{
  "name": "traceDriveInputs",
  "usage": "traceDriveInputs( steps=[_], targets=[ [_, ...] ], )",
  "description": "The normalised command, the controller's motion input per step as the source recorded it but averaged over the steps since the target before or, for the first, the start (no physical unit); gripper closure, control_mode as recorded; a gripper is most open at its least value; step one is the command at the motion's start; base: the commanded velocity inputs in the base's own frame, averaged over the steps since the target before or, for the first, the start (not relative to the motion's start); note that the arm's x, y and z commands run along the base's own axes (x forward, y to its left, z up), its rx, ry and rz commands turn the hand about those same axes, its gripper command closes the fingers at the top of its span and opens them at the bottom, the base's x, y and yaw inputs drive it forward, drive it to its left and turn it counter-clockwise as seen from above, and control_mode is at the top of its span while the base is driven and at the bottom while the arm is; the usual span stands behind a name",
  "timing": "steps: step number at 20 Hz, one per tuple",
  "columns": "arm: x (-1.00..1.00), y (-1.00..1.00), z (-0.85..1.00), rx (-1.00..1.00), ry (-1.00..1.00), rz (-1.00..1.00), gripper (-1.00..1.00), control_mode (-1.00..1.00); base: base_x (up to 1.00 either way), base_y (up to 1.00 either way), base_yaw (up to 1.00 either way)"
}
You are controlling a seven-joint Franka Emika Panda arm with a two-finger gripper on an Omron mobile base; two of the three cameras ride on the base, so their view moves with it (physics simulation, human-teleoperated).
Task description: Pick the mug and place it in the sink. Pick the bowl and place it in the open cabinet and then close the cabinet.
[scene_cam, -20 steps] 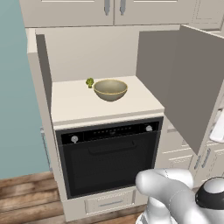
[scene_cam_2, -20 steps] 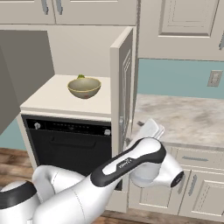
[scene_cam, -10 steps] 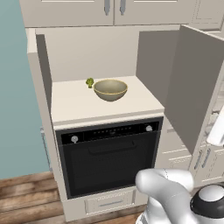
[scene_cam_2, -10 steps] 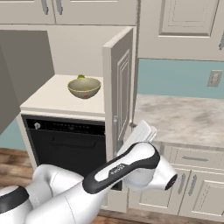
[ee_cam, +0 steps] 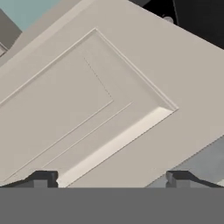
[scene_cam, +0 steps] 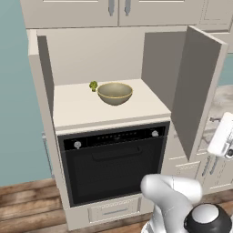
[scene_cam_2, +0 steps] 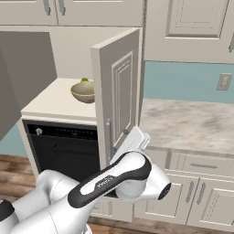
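Partly hidden by the cabinet door, bowl sits inside; end effector spread

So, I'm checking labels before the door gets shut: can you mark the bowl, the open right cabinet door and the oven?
bowl (scene_cam: 115, 93): left base view, on its outer front wall.
right cabinet door (scene_cam_2: 122, 87): right base view, on its raised panel.
oven (scene_cam: 113, 161): left base view, on the black door glass.

White arm rising from the lower right of the left base view, gripper with fingers spread wide, holding nothing
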Motion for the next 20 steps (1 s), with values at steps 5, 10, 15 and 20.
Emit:
traceDriveInputs(
  steps=[5, 10, 15, 20],
  targets=[
    [0.12, 0.64, 0.0, 0.0, 0.0, 0.0, -1.0, -1.0, 0.0, 0.0, 0.0],
    [0.24, 0.49, 0.0, -0.01, 0.0, 0.0, -1.0, -1.0, 0.0, 0.0, 0.0],
    [0.39, 0.27, 0.0, -0.03, 0.0, 0.0, -1.0, -1.0, 0.0, 0.0, 0.0],
    [0.26, 0.22, 0.0, -0.03, 0.0, 0.0, -1.0, -1.0, 0.0, 0.0, 0.0]
  ],
)
